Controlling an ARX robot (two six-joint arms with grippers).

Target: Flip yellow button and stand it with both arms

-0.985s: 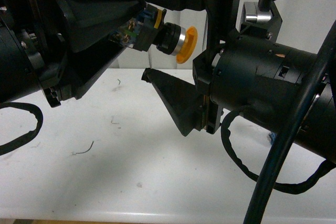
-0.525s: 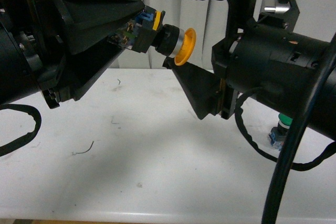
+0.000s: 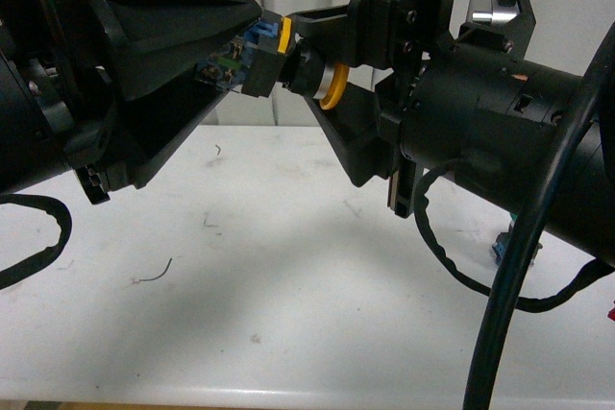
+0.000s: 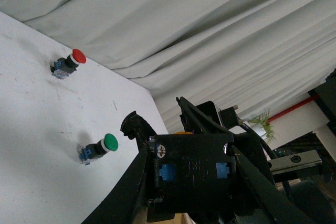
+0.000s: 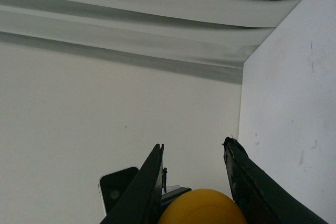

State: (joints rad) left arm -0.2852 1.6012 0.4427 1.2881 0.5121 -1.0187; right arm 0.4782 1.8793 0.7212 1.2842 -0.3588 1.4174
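The yellow button (image 3: pixel 330 91) hangs on its side above the white table (image 3: pixel 240 276), cap toward the right. My left gripper (image 3: pixel 248 55) is shut on its blue-black contact block. My right gripper (image 3: pixel 307 64) is shut on the cap end, one finger above and one below. In the left wrist view the block's back (image 4: pixel 191 169) fills the space between my left gripper's (image 4: pixel 193 187) fingers. In the right wrist view the yellow cap (image 5: pixel 202 208) sits between the black fingers (image 5: pixel 149 182) of my right gripper (image 5: pixel 194 144).
A red-capped button (image 4: pixel 68 62) and a green-capped button (image 4: pixel 100 148) lie on the table. The green one is mostly hidden behind my right arm in the front view (image 3: pixel 507 242). A grey curtain (image 4: pixel 199 35) hangs behind the table. Black cables (image 3: pixel 500 314) loop under my right arm.
My right gripper has moved left onto the yellow cap and shut on it. It was open beside the cap before. My left gripper has kept its hold on the block.
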